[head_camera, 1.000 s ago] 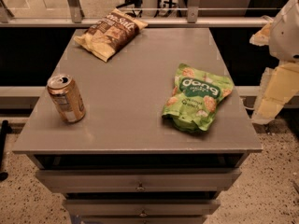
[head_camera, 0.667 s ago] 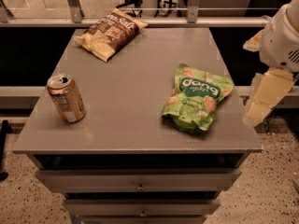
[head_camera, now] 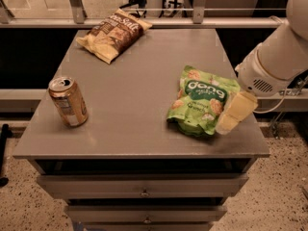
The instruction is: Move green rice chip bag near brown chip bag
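Observation:
The green rice chip bag (head_camera: 200,100) lies flat on the right side of the grey table (head_camera: 134,85), near its front edge. The brown chip bag (head_camera: 113,33) lies flat at the table's far left corner, well apart from the green bag. My gripper (head_camera: 235,112) hangs from the white arm (head_camera: 274,57) that reaches in from the right; its pale fingers sit just over the green bag's right edge.
A tan drink can (head_camera: 69,101) stands upright on the left side of the table near the front. Drawers (head_camera: 144,191) run below the tabletop. A railing (head_camera: 144,13) stands behind the table's far edge.
The arm has swung in from the right and lowered, bringing the gripper from beyond the table's edge to the green bag's right edge. The bags and can have not moved.

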